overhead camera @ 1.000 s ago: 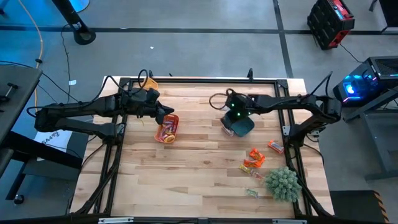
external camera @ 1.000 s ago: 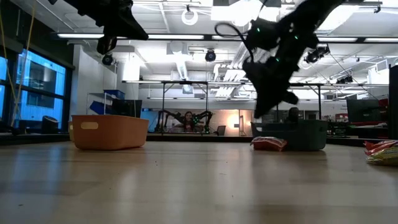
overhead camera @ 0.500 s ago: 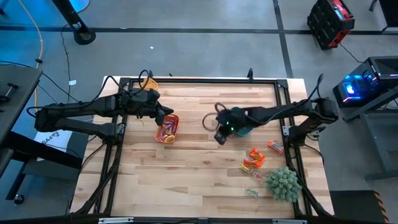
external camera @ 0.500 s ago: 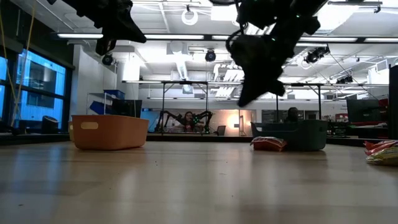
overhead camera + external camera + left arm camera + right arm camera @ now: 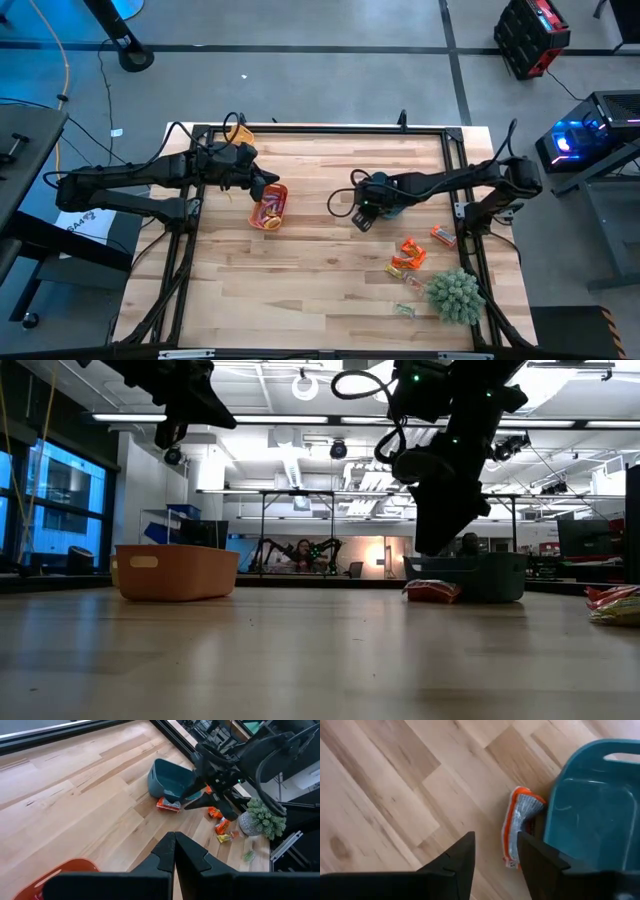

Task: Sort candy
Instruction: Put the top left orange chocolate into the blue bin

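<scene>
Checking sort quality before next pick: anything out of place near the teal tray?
Yes. An orange-edged candy packet lies on the table against the outside wall of the teal tray, not inside it. The right gripper, open, hovers just above it.

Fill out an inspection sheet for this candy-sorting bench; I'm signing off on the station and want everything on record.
Surface: wooden table, bare in the middle.
Job's things: orange tray holding sweets; teal tray with an orange-edged sweet lying against its outside wall; loose candy near the plant.
Clutter: spiky green plant ball at the table's right front corner.
Hands: left hand shut, empty, above the orange tray; right hand open, above the sweet beside the teal tray.
Cables: looped cable on the right arm; yellow cable on the floor.
Surroundings: equipment cases, lit workshop, a person seated far behind.
</scene>
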